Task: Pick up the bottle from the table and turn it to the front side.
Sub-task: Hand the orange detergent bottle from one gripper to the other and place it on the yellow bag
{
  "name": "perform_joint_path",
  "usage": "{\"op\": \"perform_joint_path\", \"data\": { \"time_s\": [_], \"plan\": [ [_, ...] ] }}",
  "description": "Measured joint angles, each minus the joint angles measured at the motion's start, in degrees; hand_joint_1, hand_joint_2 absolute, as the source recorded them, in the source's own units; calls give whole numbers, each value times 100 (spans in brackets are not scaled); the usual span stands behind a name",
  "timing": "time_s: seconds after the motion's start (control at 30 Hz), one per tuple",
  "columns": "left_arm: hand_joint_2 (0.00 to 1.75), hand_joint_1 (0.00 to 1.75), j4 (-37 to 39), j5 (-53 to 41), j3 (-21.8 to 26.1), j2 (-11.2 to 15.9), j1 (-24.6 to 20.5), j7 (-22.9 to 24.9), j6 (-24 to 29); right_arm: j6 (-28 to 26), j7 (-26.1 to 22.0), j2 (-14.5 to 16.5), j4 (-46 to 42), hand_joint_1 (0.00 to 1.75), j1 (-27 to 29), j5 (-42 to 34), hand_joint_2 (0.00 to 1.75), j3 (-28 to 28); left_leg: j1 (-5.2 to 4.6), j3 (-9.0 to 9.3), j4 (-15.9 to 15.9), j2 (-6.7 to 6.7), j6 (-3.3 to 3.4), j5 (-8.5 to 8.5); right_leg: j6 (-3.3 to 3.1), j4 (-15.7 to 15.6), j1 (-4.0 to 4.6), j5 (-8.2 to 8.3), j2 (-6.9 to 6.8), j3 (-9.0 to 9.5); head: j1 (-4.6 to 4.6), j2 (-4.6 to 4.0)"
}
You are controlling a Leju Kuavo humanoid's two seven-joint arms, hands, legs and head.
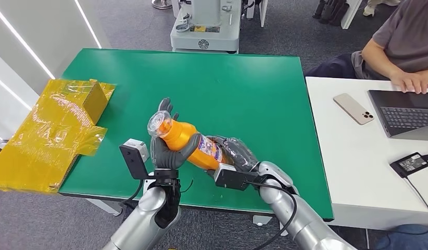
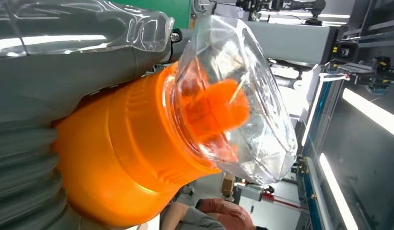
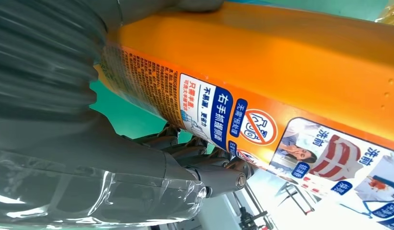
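Both hands grip the orange bottle (image 1: 193, 143) above the green table (image 1: 243, 83): left hand (image 1: 165, 151) near the clear cap, right hand (image 1: 238, 153) at the base. The label (image 3: 262, 127) carries Chinese print, including "右手抓握侧面".

Orange bottle (image 1: 190, 141) with clear cap (image 1: 159, 124) and blue-white label, green table (image 1: 243, 83), yellow wrapped box (image 1: 55, 130)

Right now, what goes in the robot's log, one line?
bottle: lifted, tilted | left hand: holds neck end | right hand: holds base end | label partly up
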Motion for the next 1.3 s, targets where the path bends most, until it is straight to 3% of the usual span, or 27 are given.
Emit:
{"op": "perform_joint_path", "data": {
  "time_s": [0.23,0.37,0.83,1.17,1.2,1.3],
  "plan": [
    [175,0,-1,-2,0,0,14,41,48,91,38,9,16,175,-6,3,175,67,0,0,0,0,0,0,0,0,0,0,0,0,-1,0],
    [175,171,-3,28,0,1,22,41,75,109,98,9,16,175,-8,4,175,87,0,0,0,0,0,0,0,0,0,0,0,0,-1,0],
    [175,175,-47,169,0,2,27,-3,-7,26,223,9,16,175,-7,93,175,87,0,0,1,0,0,0,0,0,0,0,0,0,0,0],
    [175,175,-52,246,-1,33,23,-72,-23,-485,385,-33,-107,175,-3,489,175,84,0,1,0,0,0,0,0,0,0,0,0,0,-1,0],
    [175,175,-54,248,-1,34,22,-74,-24,-511,400,-44,-132,159,-4,508,175,82,0,1,0,0,0,0,0,0,0,0,0,0,-1,0],
    [175,175,-61,250,-2,32,18,-75,-27,-543,419,-73,-192,32,-4,527,175,68,0,0,1,0,0,0,0,0,0,0,0,0,0,0]
  ]
}}
